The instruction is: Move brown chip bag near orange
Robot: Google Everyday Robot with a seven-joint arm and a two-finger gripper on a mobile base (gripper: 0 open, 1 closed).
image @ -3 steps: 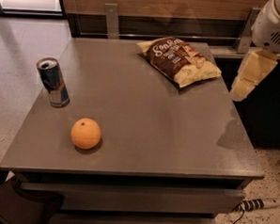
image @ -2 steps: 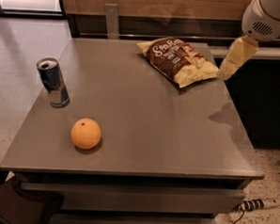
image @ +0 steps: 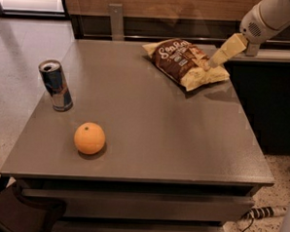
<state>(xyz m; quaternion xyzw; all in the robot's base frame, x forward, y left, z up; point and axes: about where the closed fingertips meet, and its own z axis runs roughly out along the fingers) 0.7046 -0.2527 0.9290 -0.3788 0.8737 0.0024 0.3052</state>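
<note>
The brown chip bag [image: 185, 62] lies flat at the far right of the grey table [image: 149, 123], dark brown with white script and pale yellow ends. The orange [image: 89, 138] sits near the front left of the table, far from the bag. The gripper [image: 212, 62], with tan fingers on a white arm, reaches in from the upper right. Its tip is over the right end of the bag, still well above the bag's surface.
A blue-silver can [image: 56, 85] stands upright at the table's left side, behind the orange. A dark counter and wood-panelled wall run behind the table. A power strip [image: 262, 212] lies on the speckled floor at the lower right.
The gripper has moved left and towards the back, from beyond the table's right edge to over the right end of the chip bag. Bag, orange and can have not moved.
</note>
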